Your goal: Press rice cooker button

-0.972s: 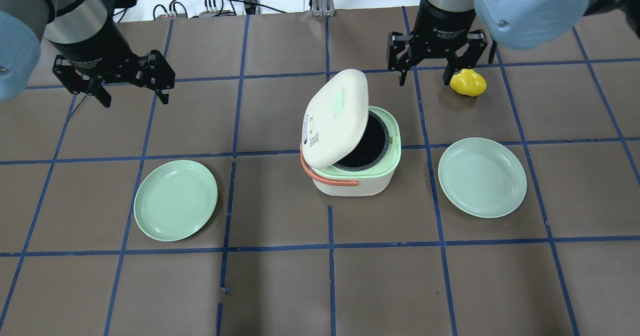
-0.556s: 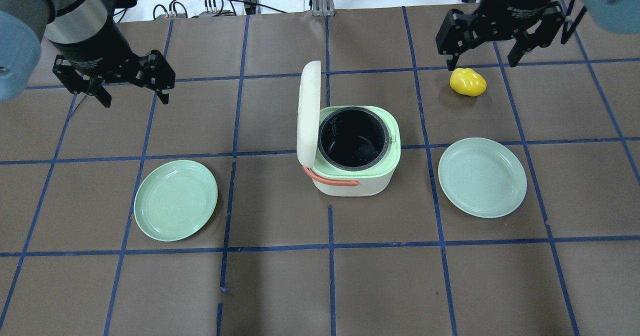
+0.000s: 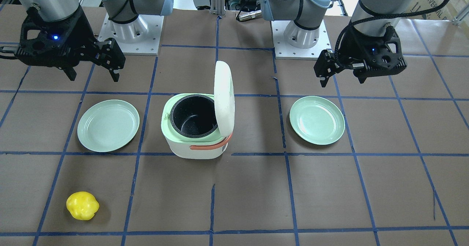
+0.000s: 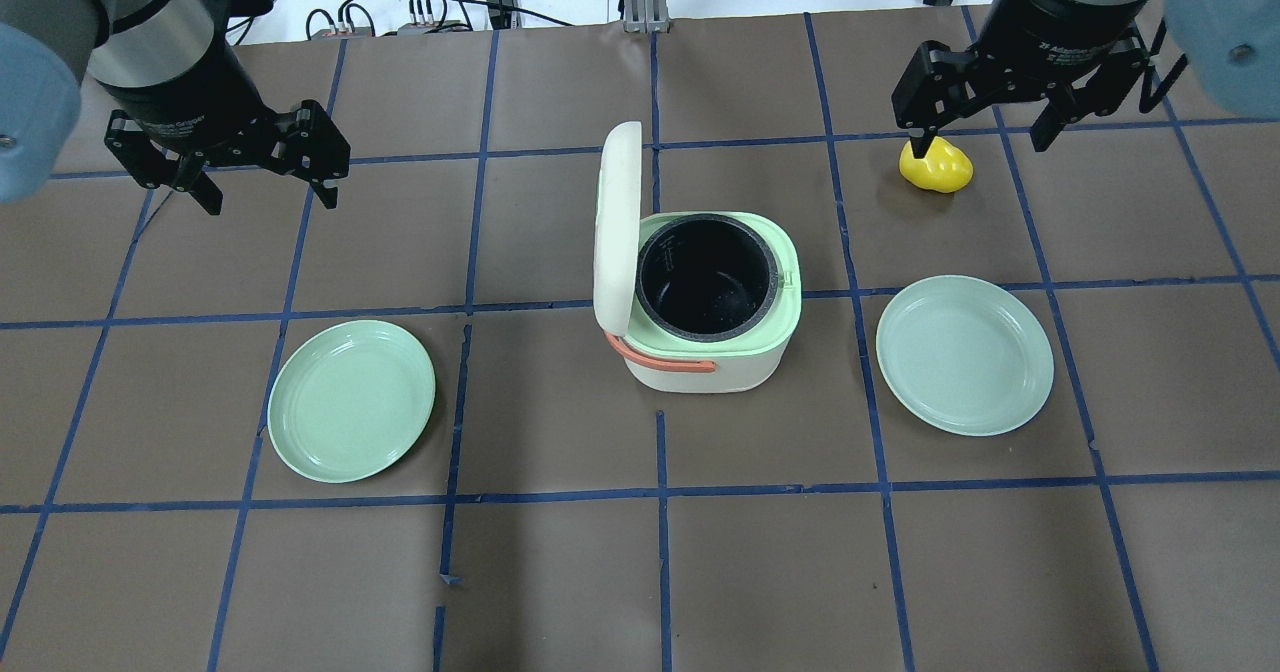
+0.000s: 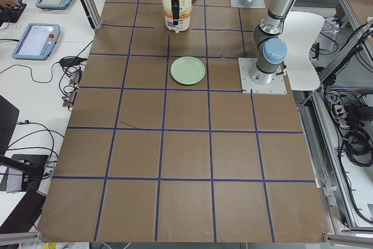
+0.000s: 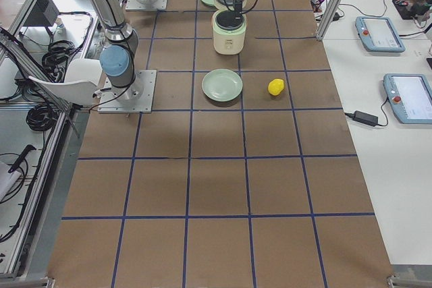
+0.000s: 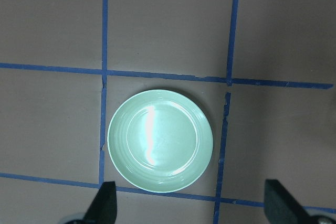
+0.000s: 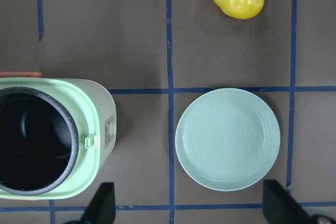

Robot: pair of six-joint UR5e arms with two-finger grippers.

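Bright, even overhead light; glare on plate, maybe slight blur.

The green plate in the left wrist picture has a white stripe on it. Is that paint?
Not paint: in the left wrist view, the stripe on the left plate is glare, light bouncing off its shiny surface. In the overhead exterior view, the same plate looks evenly green. In the right wrist view, the right plate shows no stripe at all.
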